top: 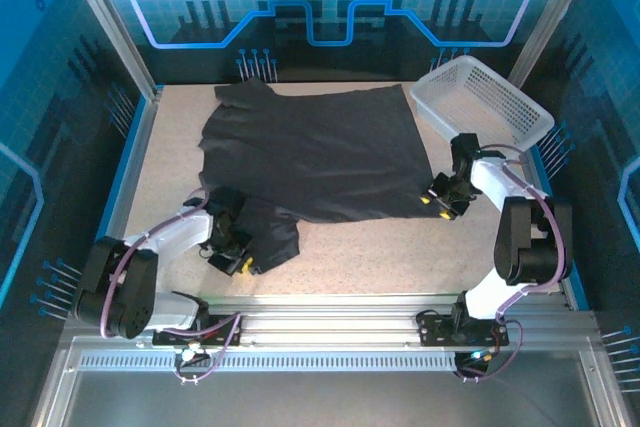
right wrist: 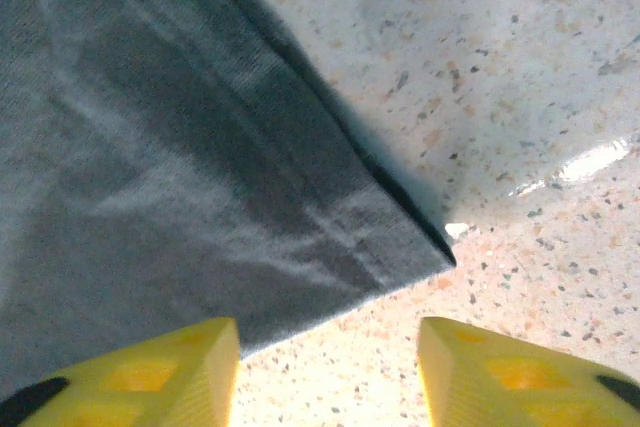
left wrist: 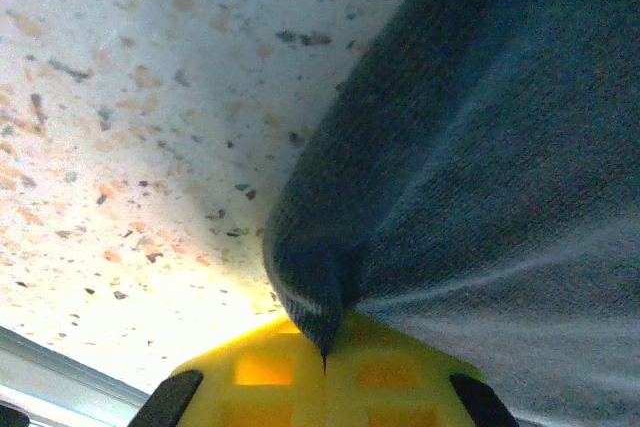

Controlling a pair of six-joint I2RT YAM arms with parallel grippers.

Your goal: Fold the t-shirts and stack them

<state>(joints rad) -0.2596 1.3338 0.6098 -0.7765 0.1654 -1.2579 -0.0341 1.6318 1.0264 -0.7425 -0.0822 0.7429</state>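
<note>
Left gripper (top: 232,247) is pinching a fold of the dark t-shirt (top: 320,152) at its near-left edge, jaws clamped tight on the cloth. Right gripper (top: 440,197) is hovering with jaws apart at the t-shirt's near-right corner. The t-shirt is lying spread across the speckled bench (top: 400,257), near a white mesh basket (top: 480,97).

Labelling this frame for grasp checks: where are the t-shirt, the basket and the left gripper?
t-shirt (top: 320,152): top view, middle of the spread body.
basket (top: 470,102): top view, bare mesh floor.
left gripper (left wrist: 323,355): left wrist view, between fingertips shut on the t-shirt's fold.
</note>
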